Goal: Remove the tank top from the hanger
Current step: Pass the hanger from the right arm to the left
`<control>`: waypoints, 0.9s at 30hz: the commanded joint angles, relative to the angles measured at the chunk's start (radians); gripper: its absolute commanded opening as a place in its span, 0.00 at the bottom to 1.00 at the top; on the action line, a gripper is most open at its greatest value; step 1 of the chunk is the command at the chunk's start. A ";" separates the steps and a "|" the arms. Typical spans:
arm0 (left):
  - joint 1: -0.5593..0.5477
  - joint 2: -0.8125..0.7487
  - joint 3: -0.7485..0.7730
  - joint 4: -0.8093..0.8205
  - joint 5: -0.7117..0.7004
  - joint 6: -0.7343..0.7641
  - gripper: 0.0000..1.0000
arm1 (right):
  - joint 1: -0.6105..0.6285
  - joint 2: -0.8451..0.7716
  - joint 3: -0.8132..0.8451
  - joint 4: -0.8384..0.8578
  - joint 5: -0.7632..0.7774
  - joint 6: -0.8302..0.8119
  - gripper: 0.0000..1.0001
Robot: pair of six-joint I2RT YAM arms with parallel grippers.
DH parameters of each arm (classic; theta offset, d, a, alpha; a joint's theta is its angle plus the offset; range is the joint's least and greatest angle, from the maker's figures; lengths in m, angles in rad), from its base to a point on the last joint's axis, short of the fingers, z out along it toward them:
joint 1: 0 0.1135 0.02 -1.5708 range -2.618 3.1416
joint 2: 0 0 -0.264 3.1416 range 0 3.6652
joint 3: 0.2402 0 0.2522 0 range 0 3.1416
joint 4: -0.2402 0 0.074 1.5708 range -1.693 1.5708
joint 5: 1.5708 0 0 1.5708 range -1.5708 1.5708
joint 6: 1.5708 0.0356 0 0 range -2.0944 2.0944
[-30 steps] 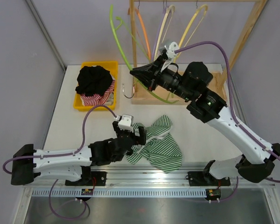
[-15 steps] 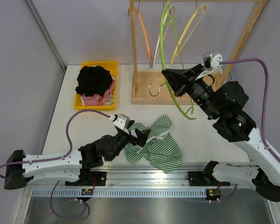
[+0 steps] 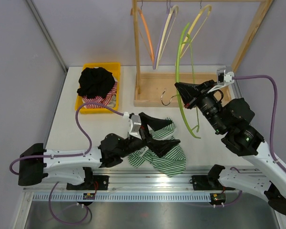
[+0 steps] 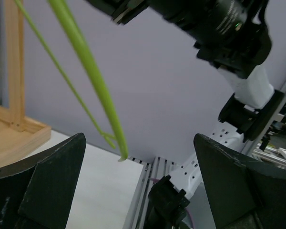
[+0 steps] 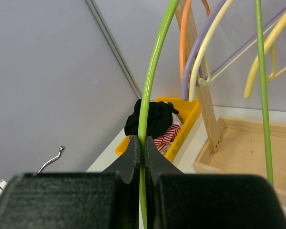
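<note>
- Right gripper (image 5: 142, 143) pinches the green hanger (image 5: 155, 71) tight.
- Left gripper (image 3: 161, 133) is spread wide over the striped tank top (image 3: 171, 160), at the bench's front edge. Only the top view shows the fabric.

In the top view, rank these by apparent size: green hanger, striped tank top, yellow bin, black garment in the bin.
1. green hanger: longest, but thin and raised toward the camera, so unsure.
2. striped tank top and yellow bin: look alike.
3. black garment: smallest.
</note>
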 commanded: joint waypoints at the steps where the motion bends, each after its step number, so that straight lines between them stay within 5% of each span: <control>1: 0.002 0.030 0.051 0.231 0.082 -0.041 0.99 | -0.004 -0.040 -0.022 0.081 0.042 0.043 0.00; 20: 0.148 0.285 0.152 0.415 0.183 -0.220 0.98 | -0.003 -0.121 -0.106 0.101 0.038 0.103 0.00; 27: 0.154 0.314 0.194 0.376 0.206 -0.243 0.83 | -0.004 -0.137 -0.112 0.097 0.050 0.090 0.00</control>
